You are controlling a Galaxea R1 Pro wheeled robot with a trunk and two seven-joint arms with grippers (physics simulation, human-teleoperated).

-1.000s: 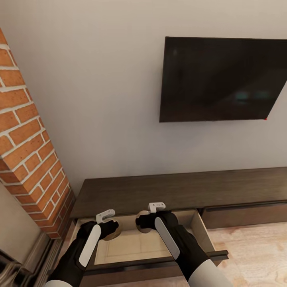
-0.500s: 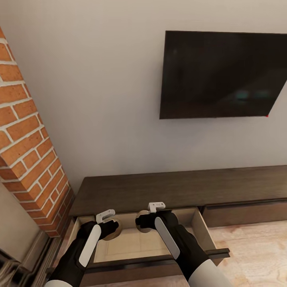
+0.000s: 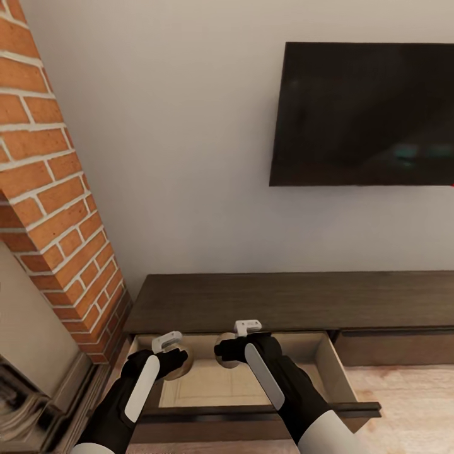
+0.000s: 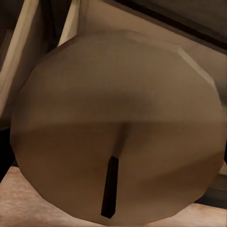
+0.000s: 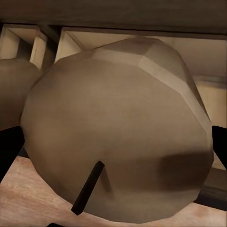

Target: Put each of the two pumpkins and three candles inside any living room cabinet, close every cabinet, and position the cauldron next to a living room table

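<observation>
Both tools hang over the pulled-out drawer (image 3: 246, 381) of the cabinet (image 3: 290, 299), each pinching a candle. Left tool (image 3: 171, 364) grips a beige-tan candle (image 3: 181, 369) that peeks out just under its dark fingers in the head view; through the left wrist camera that candle (image 4: 116, 127) sits end-on and very close, its short black wick (image 4: 109, 187) plain against the round top. Right tool (image 3: 234, 352) clamps the second candle (image 3: 224, 351), seen at its left side in the head view; through the right wrist camera the candle (image 5: 118, 127) is again end-on with its wick (image 5: 88, 187) showing, and the black fingers (image 5: 9, 149) press it from both sides. The two candles are near each other, apart, above the drawer's pale floor.

The drawer stands open at the cabinet's left end, its dark front nearest the robot. The second front (image 3: 394, 347) to the right is closed. A brick fireplace (image 3: 57, 208) rises at the left, a dark television (image 3: 366, 113) hangs on the wall above, and light wood floor (image 3: 410, 403) lies at the lower right.
</observation>
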